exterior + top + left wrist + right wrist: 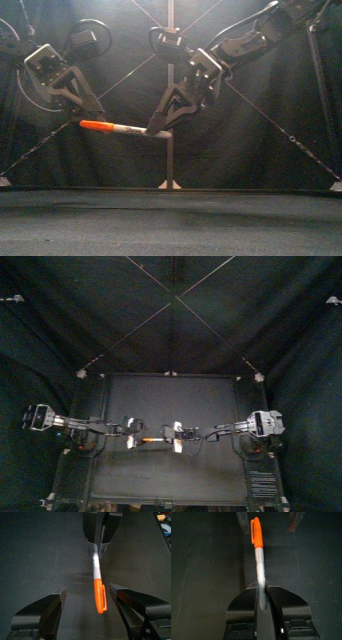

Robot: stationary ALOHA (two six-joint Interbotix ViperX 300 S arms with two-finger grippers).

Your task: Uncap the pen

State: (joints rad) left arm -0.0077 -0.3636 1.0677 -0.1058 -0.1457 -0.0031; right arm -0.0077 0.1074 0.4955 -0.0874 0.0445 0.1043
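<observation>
Left end effector (88, 592) straddles cap (99, 597); right end effector (261, 591) hides pen (260, 567) tail.

Black arms (80, 424); black gripper (87, 590) jaws; pale cross-plates (131, 426)

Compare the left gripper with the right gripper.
The right gripper is shut on the pen; the left gripper is open. The right grips the grey barrel; the left's jaws flank the orange cap without touching it. Both hang above the table.
</observation>
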